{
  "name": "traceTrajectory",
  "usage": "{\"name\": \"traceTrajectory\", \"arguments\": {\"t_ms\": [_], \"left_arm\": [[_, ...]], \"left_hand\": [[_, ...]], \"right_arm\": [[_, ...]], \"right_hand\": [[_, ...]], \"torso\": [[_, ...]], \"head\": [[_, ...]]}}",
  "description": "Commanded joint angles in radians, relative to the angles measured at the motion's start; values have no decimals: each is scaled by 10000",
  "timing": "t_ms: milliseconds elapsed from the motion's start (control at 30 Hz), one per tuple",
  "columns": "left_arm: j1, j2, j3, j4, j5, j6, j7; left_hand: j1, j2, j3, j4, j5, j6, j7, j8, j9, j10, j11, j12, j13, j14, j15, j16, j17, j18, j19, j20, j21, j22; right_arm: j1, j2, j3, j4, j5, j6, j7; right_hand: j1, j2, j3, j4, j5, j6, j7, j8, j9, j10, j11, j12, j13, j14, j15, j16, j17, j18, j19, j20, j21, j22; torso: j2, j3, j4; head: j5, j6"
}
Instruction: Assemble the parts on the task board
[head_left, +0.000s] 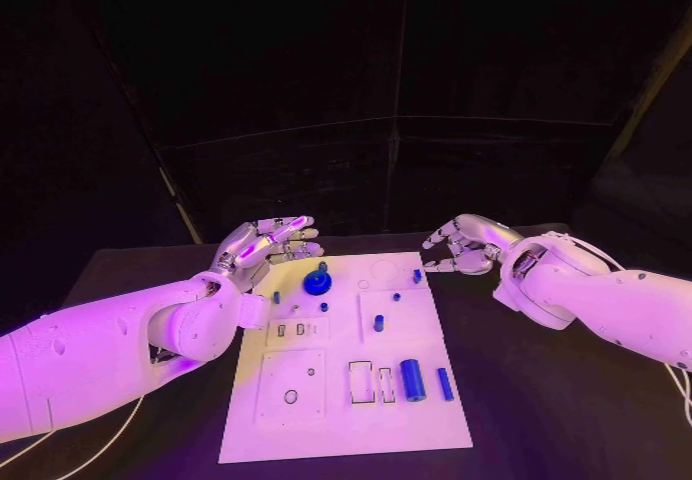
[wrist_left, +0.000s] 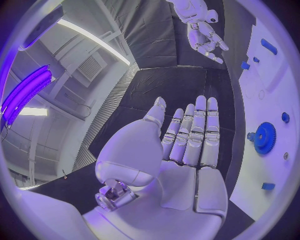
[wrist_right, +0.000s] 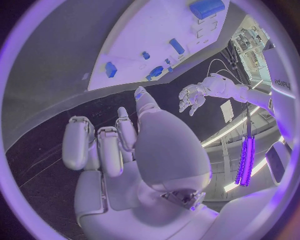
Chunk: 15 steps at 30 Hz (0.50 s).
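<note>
L hand (head_left: 271, 243): hovering at board's far-left corner, fingers out straight & apart, nothing in it.
Board (head_left: 329, 425): white task board mid-table, lying flat betw. the two arms.
Gear (head_left: 317, 283): blue gear up near far end, just beside L hand, not touched. Looks light, stiff plastic, toothed rim; best pinched by rim or hub, I'd say.
Cylinder (head_left: 413, 380): blue cylinder lying on near-right part of board. Smooth, prob. rolls; grip across its middle.
Bar (head_left: 444, 384): slim blue bar just right of cylinder. Small, easy to flick away.
R hand (head_left: 464, 246): off far-right corner, fingers curled in loosely, holding nothing.
</note>
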Motion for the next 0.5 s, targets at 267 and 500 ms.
{"name": "traceTrajectory", "arguments": {"t_ms": [267,500], "left_arm": [[-60,65,4,-62,-48,188,65],[-79,96,4,-82,-48,210,60]], "left_hand": [[-20,36,-27,-17,-31,-38,298,-55,-15,-22,38,-50,-13,12,46,-49,15,54,59,-11,-51,-13],[-20,36,-27,-17,-31,-38,298,-55,-15,-22,38,-50,-13,12,46,-49,15,54,59,-11,-51,-13]], "right_arm": [[-62,262,0,-1085,722,536,1431],[-217,620,0,-1720,707,722,1439]], "right_hand": [[209,25,-40,-156,-3,-215,63,-158,-46,15,26,-50,-50,761,-6,36,1329,-160,52,12,19,-13],[445,137,32,-334,-103,-277,73,-186,-44,16,33,-34,-21,762,4,42,1345,-161,52,25,25,1]], "torso": [[-7,116,13],[0,109,12]], "head": [[-37,-65],[-71,-103]]}}
